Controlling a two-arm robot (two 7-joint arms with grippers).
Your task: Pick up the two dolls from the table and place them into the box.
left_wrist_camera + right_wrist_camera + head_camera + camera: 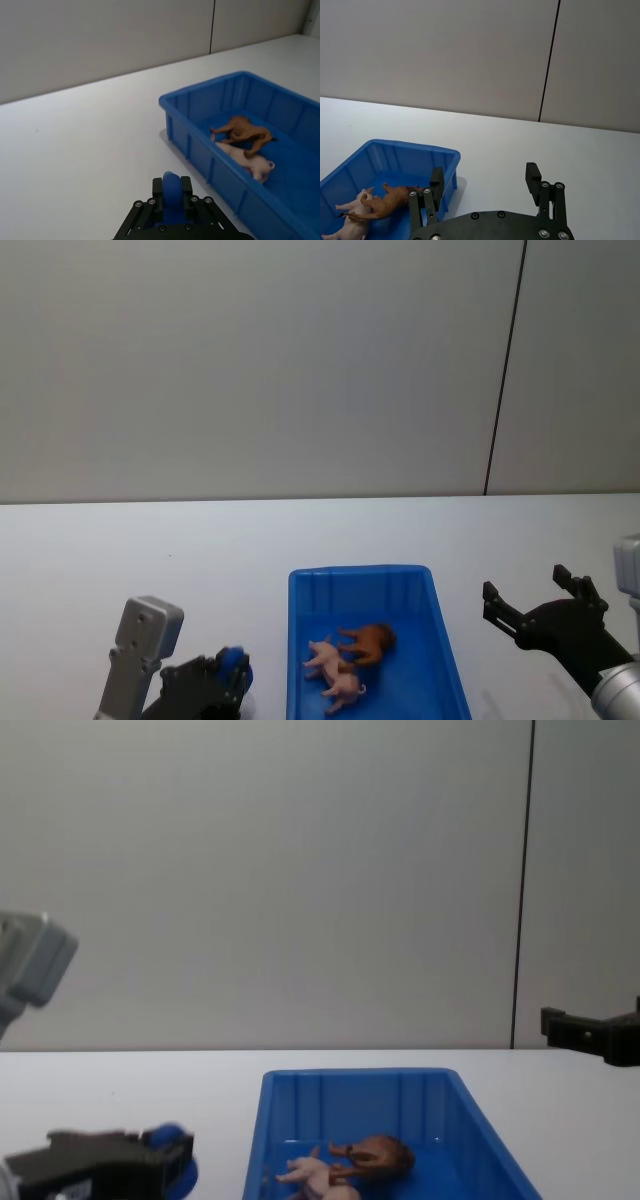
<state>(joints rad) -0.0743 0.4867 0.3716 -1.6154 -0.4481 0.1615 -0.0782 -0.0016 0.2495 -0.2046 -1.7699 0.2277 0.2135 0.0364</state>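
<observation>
The blue box (360,571) stands on the white table (150,550) at the near centre. Both dolls lie inside on its floor, touching: the reddish-brown one (372,640) and the pale pink one (335,672) beside it. The left wrist view shows them in the box (200,89) too, brown (245,131) and pink (247,160). My left gripper (225,675) rests low, left of the box, closing on a blue object between its fingers. My right gripper (528,590) hovers right of the box, open and empty, its fingers (532,172) spread wide.
A plain grey wall with one dark vertical seam (505,370) rises behind the table. Bare white tabletop stretches left, right and behind the box.
</observation>
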